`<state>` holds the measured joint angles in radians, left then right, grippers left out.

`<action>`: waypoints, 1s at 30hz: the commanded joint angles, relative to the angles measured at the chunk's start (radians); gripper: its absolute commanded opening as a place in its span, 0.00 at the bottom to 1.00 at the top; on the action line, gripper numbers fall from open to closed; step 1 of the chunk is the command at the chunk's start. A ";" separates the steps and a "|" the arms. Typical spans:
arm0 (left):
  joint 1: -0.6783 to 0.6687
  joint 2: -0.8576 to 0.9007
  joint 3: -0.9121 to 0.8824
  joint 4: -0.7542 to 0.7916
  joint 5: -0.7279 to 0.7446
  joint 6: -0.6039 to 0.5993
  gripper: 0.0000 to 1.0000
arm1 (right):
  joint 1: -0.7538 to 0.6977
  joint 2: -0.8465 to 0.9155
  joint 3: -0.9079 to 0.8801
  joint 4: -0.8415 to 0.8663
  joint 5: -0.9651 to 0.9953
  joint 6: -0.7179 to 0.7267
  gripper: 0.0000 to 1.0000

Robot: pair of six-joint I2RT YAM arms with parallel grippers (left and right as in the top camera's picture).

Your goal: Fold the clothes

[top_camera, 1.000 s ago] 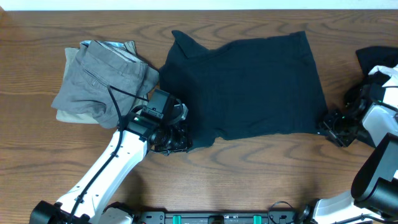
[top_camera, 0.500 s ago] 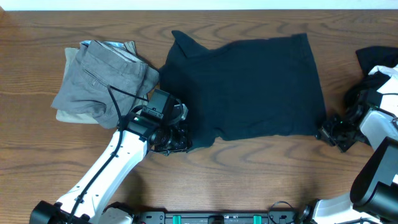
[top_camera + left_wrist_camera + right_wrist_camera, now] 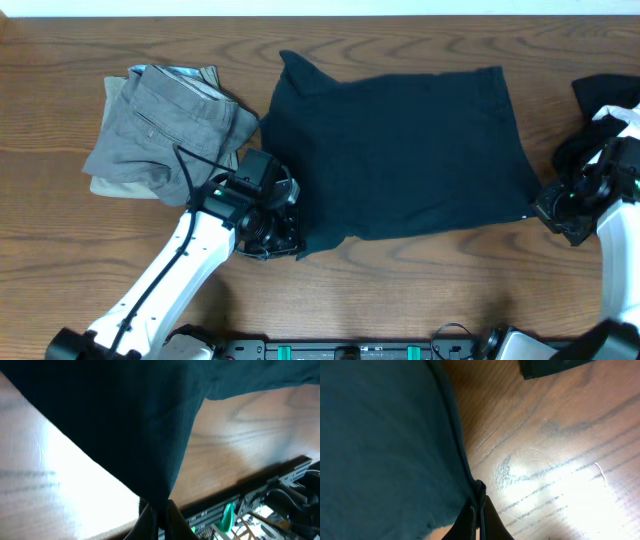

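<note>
Shirt [image 3: 400,150] in left tool [image 3: 158,511], right tool [image 3: 479,509]

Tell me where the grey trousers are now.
Overhead view: the grey trousers lie folded on the robot's left, beside the dark shirt and just beyond the left gripper.

Dark teal shirt [image 3: 400,150] spread flat, grey trousers [image 3: 165,125] bunched left

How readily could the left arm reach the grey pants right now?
Probably not at once: the left pincer is shut on a corner of the shirt. The pants lie close beside it with nothing between, so it likely could after letting go.
</note>
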<state>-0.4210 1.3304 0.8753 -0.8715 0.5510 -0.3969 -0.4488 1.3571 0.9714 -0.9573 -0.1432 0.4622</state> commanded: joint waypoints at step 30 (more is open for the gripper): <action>-0.001 -0.002 0.013 0.362 -0.392 0.165 0.07 | 0.042 0.285 0.016 0.691 -0.288 0.136 0.01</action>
<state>-0.4213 1.2984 0.8753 -0.5354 0.2234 -0.3107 -0.4171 1.6241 0.9733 -0.3027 -0.3611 0.5850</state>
